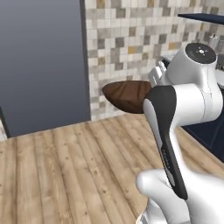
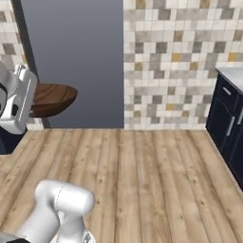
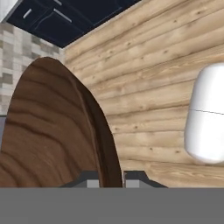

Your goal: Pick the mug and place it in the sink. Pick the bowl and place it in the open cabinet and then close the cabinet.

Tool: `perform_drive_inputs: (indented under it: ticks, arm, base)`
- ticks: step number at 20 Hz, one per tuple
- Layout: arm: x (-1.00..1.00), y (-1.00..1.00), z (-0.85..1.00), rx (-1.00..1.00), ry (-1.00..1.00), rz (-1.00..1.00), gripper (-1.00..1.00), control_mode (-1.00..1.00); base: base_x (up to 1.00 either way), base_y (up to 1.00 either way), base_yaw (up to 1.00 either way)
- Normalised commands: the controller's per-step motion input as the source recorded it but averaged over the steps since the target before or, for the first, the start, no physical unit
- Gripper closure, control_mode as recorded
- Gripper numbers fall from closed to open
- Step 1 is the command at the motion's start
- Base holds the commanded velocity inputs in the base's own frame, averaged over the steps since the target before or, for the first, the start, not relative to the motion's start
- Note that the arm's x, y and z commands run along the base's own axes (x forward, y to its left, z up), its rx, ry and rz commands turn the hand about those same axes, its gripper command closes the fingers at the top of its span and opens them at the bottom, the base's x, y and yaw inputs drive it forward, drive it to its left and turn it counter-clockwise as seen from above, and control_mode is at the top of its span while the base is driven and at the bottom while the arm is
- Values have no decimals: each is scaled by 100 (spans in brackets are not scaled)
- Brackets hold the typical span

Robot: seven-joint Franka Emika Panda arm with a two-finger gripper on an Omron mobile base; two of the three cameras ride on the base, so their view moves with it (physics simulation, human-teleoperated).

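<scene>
The gripper (image 3: 107,179) was clamped narrow on the rim of the bowl (image 3: 52,131), its fingertips (image 3: 92,181) rising either side of the rim at the bottom of the hand view. In the left base view the bowl (image 1: 127,94) hung mid-frame above the wooden floor (image 1: 65,170), before the tiled wall (image 1: 127,39). In the right base view it (image 2: 52,97) sat at left, against a grey panel (image 2: 71,57).

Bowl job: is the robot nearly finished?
Not yet. The gripper is shut on the bowl's rim and carries it above the wood floor. Putting it in the cabinet and closing the door are left. Whether the mug step is done can't be told here.
</scene>
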Motion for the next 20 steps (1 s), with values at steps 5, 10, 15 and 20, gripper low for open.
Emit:
perform_drive_inputs:
  ticks: [5,10,15,20]
  arm:
    - [0,0,0,0,0,0,100,100]
    - [0,0,0,0,0,0,100,100]
    - [0,0,0,0,0,0,100,100]
    - [0,0,0,0,0,0,100,100]
  base:
    - [12,13,11]
    - [-4,98,-2]
    - [-31,100,-1]
    - [-40,100,0]
